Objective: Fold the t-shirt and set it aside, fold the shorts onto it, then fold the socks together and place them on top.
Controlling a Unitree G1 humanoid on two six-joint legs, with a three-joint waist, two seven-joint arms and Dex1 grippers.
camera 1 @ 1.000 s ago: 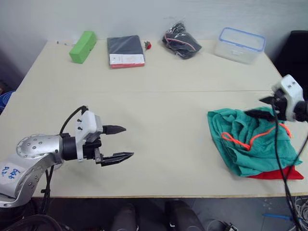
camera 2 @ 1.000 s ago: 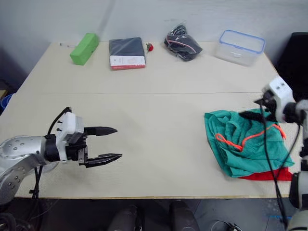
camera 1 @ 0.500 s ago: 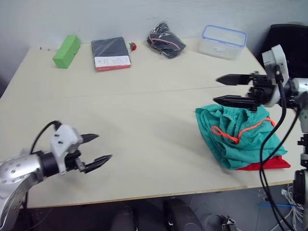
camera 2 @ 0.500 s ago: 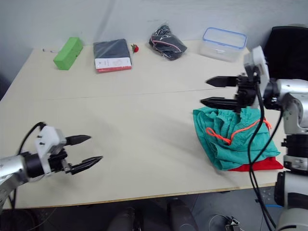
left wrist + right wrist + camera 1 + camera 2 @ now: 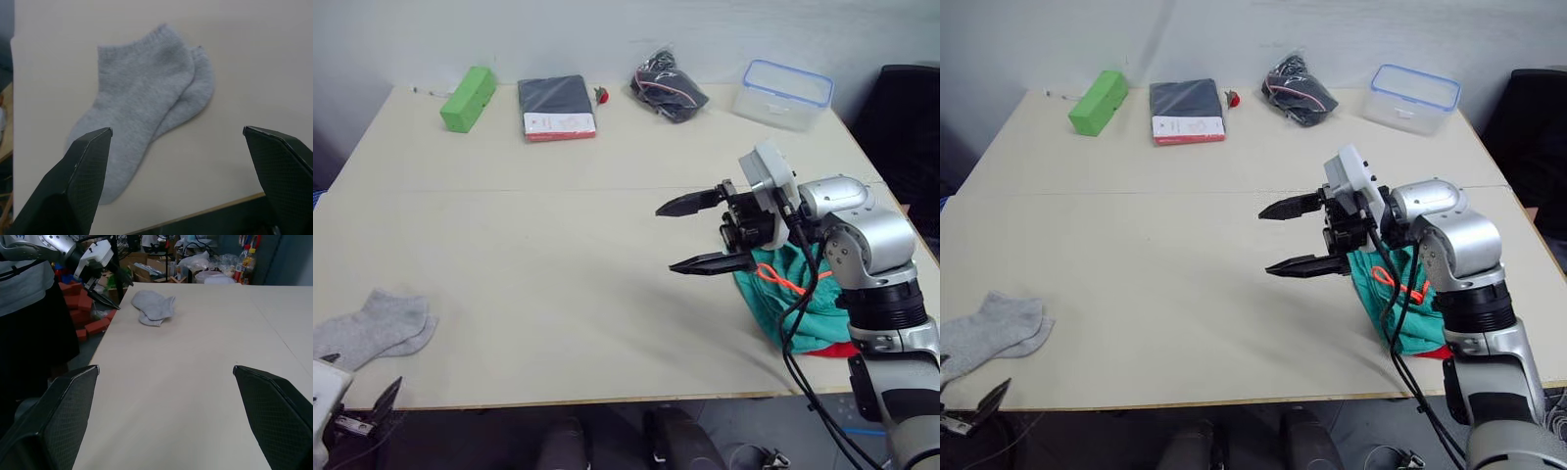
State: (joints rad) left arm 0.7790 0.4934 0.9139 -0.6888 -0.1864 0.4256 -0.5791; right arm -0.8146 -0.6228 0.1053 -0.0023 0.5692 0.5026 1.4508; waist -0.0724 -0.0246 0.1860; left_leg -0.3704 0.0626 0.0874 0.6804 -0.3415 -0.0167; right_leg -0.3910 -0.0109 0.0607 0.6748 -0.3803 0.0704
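The grey socks (image 5: 374,328) lie overlapped, one on the other, at the table's front left corner. My left gripper (image 5: 177,129) hovers open just off the table's front edge, close to the socks (image 5: 146,105), with nothing between its fingers. The teal shorts (image 5: 822,318) with an orange drawstring lie bunched at the front right, on the red t-shirt (image 5: 843,350), of which a thin strip shows. My right gripper (image 5: 666,238) hangs open and empty above the table, just left of the shorts, pointing towards the socks (image 5: 154,306).
Along the far edge stand a green box (image 5: 467,98), a dark packaged garment (image 5: 558,106), a black plastic bag (image 5: 669,83) and a clear container with a blue rim (image 5: 783,93). A black chair (image 5: 911,108) is beyond the right edge.
The left arm has drawn back to the front left corner, below the table's edge, and the socks now show. The right gripper has swung left, away from above the shorts.
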